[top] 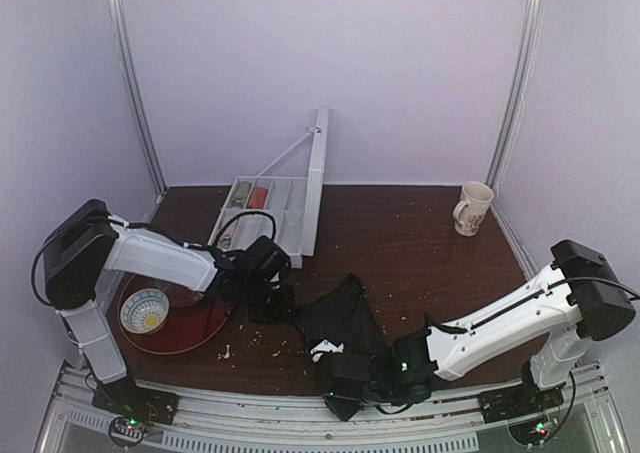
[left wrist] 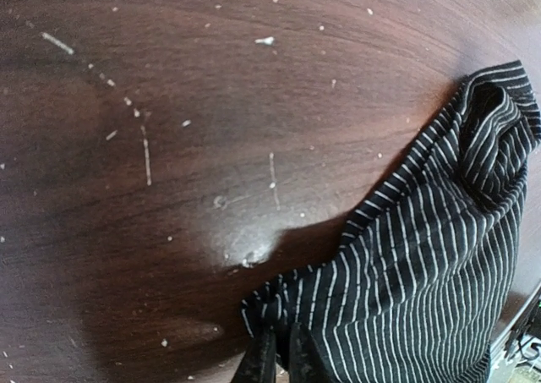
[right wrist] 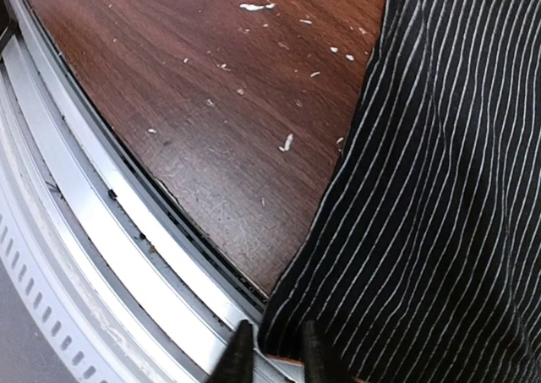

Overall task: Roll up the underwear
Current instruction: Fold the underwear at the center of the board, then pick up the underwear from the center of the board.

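Plainly, the left end effector and right end effector, nearly closed, pinch thin underwear corners; beside the worktop rim at 6 o'clock, a slip could drop it.

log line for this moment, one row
stage: underwear unrolled, rumpled on table | left end effector: at its corner, grip unclear | right end effector: at its near edge, grip unclear

The dark wooden table bears the underwear, a red tray, a compartment box and a mug.
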`<state>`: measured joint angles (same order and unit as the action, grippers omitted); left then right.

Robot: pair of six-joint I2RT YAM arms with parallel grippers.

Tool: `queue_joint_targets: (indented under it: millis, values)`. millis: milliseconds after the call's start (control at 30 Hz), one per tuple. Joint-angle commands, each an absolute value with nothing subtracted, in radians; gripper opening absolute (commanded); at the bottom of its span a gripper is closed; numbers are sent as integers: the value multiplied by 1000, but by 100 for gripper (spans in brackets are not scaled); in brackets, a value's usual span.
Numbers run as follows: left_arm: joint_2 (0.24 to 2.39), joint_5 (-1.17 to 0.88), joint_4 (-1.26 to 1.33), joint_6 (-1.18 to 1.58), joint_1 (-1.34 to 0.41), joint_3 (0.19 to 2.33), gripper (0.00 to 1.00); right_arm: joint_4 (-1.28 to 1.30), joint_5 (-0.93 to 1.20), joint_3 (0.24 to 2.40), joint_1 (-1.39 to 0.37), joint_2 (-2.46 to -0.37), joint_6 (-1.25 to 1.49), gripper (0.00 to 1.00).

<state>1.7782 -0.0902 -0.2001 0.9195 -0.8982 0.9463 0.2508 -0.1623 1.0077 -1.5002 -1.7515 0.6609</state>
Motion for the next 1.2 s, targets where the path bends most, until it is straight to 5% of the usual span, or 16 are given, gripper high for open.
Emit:
queue_joint_targets:
  millis: [0, 133, 533, 1167]
  values:
    - [1729, -89, -211, 898, -886, 957, 18, 281, -203, 1009, -1498, -1726, 660, 21]
    - [1664, -85, -261, 896, -872, 965, 36, 318, -214, 1029, -1499, -1688, 648, 29]
    - [1657, -208, -231, 1009, -867, 905, 53, 339, -245, 1027, -1499, -1651, 644, 31]
    - [1787, -292, -37, 1129, -865, 848, 55, 330, -249, 1001, -1499, -1639, 668, 31]
